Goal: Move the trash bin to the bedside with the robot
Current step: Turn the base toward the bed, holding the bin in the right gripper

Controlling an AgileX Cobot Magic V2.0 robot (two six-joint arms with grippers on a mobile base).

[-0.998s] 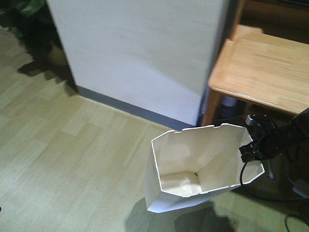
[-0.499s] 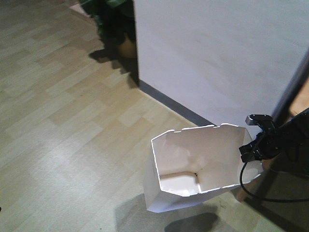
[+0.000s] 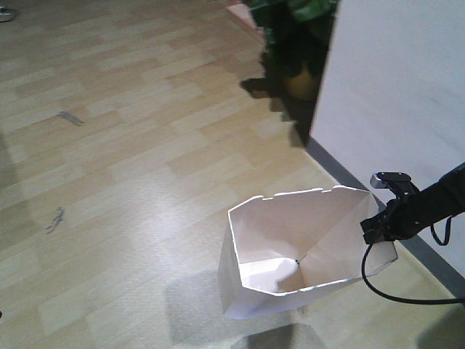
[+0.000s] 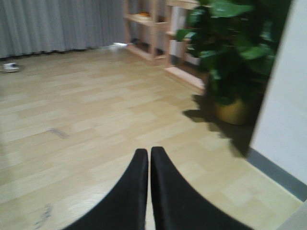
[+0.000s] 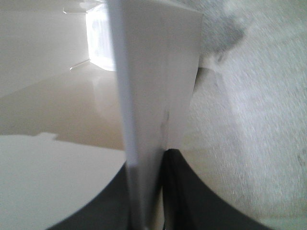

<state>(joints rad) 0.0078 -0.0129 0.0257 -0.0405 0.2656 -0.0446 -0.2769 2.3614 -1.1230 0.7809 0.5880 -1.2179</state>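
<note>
Laminate floor [image 3: 131, 145], right hand [image 5: 147, 167] on bin [image 3: 256, 222]

White trash bin [image 3: 272, 231]; black right claw [image 3: 373, 230]; pale beige plank-patterned floor [image 3: 131, 160]; white wall [image 3: 396, 87], grey skirting [image 3: 341, 171]; green plant [image 3: 294, 16].

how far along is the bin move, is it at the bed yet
Done: the right gripper is shut on the rim of the trash bin. In hand: the bin is over wooden floor by a potted plant. Left: no bed is in view, so reaching the bedside and releasing remain.
</note>
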